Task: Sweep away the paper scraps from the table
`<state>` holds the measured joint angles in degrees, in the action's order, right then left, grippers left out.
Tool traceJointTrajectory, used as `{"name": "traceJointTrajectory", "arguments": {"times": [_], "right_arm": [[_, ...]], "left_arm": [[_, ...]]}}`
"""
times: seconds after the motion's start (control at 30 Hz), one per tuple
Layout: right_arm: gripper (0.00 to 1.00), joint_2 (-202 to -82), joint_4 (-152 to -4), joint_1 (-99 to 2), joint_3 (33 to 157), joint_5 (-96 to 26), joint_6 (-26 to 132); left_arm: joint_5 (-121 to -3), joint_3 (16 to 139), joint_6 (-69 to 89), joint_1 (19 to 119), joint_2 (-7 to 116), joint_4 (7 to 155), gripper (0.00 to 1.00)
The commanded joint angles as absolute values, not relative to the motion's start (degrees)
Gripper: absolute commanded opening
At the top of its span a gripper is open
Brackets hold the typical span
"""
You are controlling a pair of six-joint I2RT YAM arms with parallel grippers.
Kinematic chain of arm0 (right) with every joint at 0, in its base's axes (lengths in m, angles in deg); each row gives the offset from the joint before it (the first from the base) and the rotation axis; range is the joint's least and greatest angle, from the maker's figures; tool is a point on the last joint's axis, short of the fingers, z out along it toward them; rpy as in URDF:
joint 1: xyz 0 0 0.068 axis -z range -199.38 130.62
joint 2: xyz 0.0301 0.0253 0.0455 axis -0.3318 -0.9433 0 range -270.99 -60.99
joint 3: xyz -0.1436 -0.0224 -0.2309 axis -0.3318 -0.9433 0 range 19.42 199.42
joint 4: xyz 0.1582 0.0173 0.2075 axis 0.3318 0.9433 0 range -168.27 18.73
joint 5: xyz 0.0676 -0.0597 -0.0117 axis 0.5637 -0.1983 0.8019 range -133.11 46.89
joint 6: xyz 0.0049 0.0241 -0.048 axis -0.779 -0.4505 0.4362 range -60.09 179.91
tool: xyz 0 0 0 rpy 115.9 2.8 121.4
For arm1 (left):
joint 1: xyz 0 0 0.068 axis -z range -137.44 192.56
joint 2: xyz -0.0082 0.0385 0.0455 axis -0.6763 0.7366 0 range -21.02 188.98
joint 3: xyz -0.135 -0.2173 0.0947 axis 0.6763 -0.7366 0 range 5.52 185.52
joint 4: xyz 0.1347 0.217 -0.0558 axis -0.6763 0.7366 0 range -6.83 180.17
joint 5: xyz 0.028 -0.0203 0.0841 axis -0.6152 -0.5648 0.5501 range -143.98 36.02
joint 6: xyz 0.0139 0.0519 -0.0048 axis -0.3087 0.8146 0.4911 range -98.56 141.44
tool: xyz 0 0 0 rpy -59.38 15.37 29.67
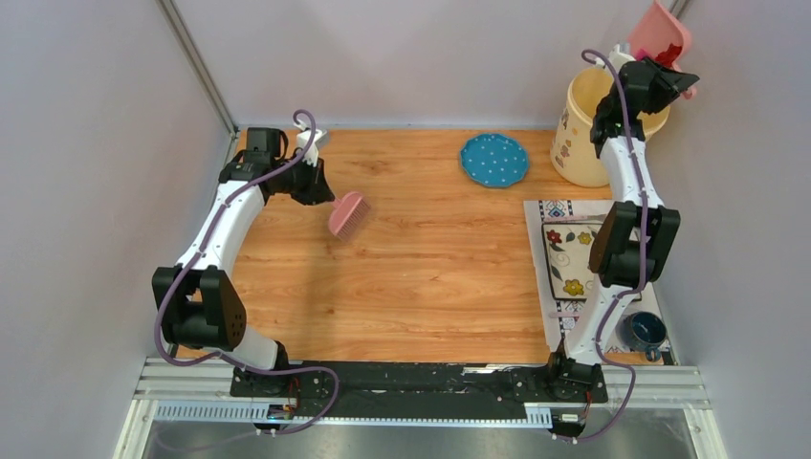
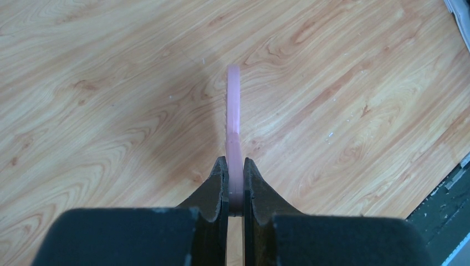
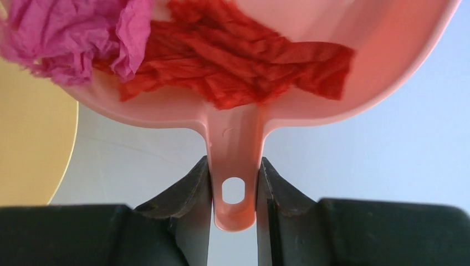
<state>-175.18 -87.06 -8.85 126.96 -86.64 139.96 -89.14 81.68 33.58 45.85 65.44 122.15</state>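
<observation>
1. Paper scraps (image 3: 221, 61), wrinkled red and magenta: heaped inside a pale pink plastic dustpan (image 3: 388, 44), none seen on the orange-brown wood-grain table (image 1: 430, 277).
2. Dustpan: held aloft at the far right corner, by the rim of a cream-yellow flowered bin (image 1: 577, 143).
3. Right gripper (image 3: 234, 169): jaws pinching the dustpan's flat handle from both sides.
4. Left gripper (image 2: 235, 169): jaws pressed onto the thin handle of a pale pink hand brush (image 1: 348, 214) (bristles angled down, over the table's left half).
5. Teal dotted round plate (image 1: 493, 159): on the table's far edge.

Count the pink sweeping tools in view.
2. The hand brush is held in the left fingers over the table; the dustpan, holding paper scraps, is in the right fingers above the yellow bin.
</observation>
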Motion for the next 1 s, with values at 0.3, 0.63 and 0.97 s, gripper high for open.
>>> {"name": "traceJointTrajectory", "arguments": {"times": [0.3,0.63,0.97], "right_arm": [[0.03,-172.44,-115.97,-9.01,115.40,-81.87,163.96],[0.02,-168.93,-102.37,-9.97,123.99,-85.91,145.10],[0.00,-156.72,-51.90,-29.97,139.22,-79.60,105.78]], "left_arm": [[-93.62,82.43,34.89,45.37,63.45,122.54,0.00],[-93.71,82.78,34.80,45.37,63.80,122.37,0.00],[-92.65,85.59,30.85,45.37,63.80,120.43,0.00]]}}
